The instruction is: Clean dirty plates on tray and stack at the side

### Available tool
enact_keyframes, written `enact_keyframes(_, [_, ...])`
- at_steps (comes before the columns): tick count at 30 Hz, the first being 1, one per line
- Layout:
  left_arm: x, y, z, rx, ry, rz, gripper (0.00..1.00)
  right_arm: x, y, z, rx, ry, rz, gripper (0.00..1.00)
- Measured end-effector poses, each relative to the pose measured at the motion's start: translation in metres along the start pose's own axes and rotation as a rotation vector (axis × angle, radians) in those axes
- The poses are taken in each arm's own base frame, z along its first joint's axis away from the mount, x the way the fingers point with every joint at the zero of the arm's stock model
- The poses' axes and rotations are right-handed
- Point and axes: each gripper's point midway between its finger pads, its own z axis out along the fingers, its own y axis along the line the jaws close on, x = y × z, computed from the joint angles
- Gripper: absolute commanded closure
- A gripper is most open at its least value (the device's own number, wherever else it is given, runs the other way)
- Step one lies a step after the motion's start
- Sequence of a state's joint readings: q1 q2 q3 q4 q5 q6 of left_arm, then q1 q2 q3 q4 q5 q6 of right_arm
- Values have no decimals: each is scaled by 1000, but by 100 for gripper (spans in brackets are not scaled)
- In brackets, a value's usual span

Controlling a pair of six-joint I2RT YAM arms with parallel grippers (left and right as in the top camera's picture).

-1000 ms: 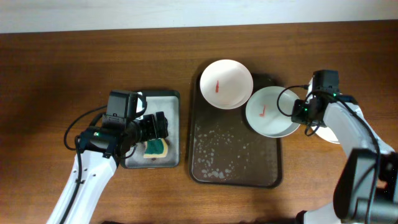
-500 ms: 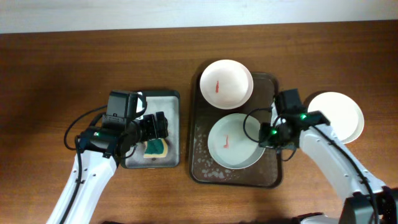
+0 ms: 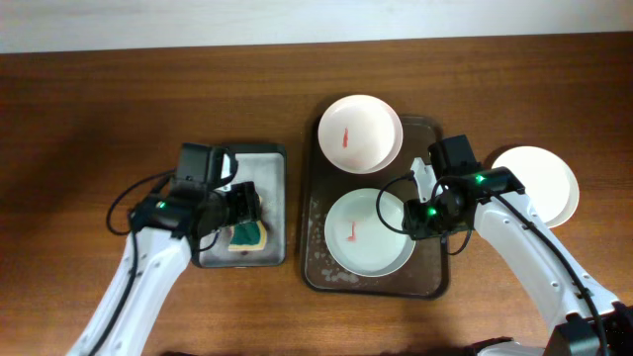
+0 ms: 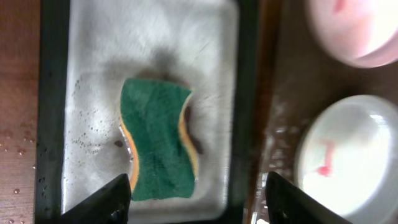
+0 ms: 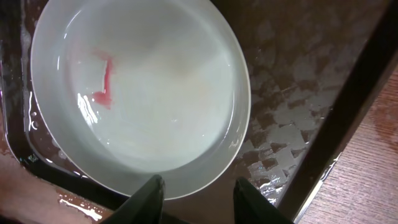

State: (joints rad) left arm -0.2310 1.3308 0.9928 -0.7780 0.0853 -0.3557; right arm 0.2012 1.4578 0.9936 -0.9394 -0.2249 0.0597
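The dark brown tray [image 3: 321, 213] holds a white plate [image 3: 369, 232] with a red smear in its near half. In the right wrist view this plate [image 5: 140, 93] lies flat on the wet tray [image 5: 280, 93]. My right gripper [image 3: 417, 213] stands open at the plate's right rim, and its jaws [image 5: 202, 202] hover above the rim without touching it. A second smeared plate [image 3: 360, 133] overhangs the tray's far edge. A third white plate [image 3: 539, 185] rests on the table at the right. My left gripper [image 3: 247, 201] hovers open over the green sponge [image 4: 158, 146].
The sponge [image 3: 247, 235] lies in a small grey metal tray [image 3: 267, 158] with a black rim, left of the brown tray. Water drops cover the brown tray's floor. Bare wooden table lies all around.
My right arm carried the smeared plate from the tray's right edge to its near middle, set it down and opened its jaws. The left gripper shifted slightly over the sponge and its jaws narrowed.
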Motion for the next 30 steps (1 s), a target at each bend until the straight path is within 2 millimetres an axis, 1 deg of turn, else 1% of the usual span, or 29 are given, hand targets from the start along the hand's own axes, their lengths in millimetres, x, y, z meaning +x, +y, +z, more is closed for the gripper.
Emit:
enact_keyframes(1, [8, 5, 14, -31, 44, -9, 47, 1, 1, 0, -7, 4, -2, 62])
enact_keyframes(2, [18, 10, 29, -60, 93, -25, 49, 2, 2, 0, -14, 10, -2, 62])
enact_keyframes(3, [33, 19, 52, -100, 160, -52, 53, 3, 3, 0, -18, 12, -2, 62])
enact_keyframes(4, [42, 23, 67, -121, 204, -63, 59, 3, 3, 0, -20, 12, -4, 62])
enact_keyframes(6, [57, 31, 98, -154, 286, -87, 100, 3, 4, 0, -25, 13, -4, 61])
enact_keyframes(7, [60, 31, 105, -157, 305, -93, 100, 3, 4, 0, -25, 12, -3, 61])
enact_keyframes(8, [57, 27, 110, -141, 311, -101, 100, 3, 5, 0, -28, 12, -3, 61])
enact_keyframes(11, [55, 27, 111, -130, 317, -113, 100, 3, 5, 0, -28, 12, -3, 61])
enact_keyframes(12, [55, 27, 110, -128, 322, -117, 91, 3, 5, 0, -28, 12, -2, 61])
enact_keyframes(13, [53, 28, 109, -127, 329, -128, 70, 3, 5, 0, -28, 13, -2, 61])
enact_keyframes(14, [52, 28, 108, -126, 340, -141, 57, 3, 5, 0, -27, 13, -1, 61])
enact_keyframes(15, [51, 28, 106, -124, 346, -143, 50, 3, 5, 0, -28, 13, -2, 61])
enact_keyframes(16, [49, 29, 105, -121, 344, -137, 47, 3, 5, 0, -27, 13, -1, 61])
enact_keyframes(20, [39, 43, 103, -193, 305, -109, 49, 3, 5, 0, -28, 12, -1, 61])
enact_keyframes(21, [36, 48, 103, -220, 287, -102, 53, 3, 5, 0, -28, 12, -2, 61])
enact_keyframes(22, [28, 52, 105, -242, 251, -92, 59, 3, 5, 0, -28, 12, -1, 61])
enact_keyframes(23, [21, 55, 107, -256, 214, -83, 80, 3, 5, 0, -28, 12, -1, 61])
enact_keyframes(24, [12, 57, 112, -265, 164, -77, 98, 3, 5, 0, -27, 13, -1, 61])
enact_keyframes(25, [11, 58, 113, -267, 148, -76, 100, 4, 5, 0, -27, 15, 0, 61])
enact_keyframes(30, [12, 58, 115, -256, 136, -57, 100, 5, 5, 0, -27, 21, 1, 62])
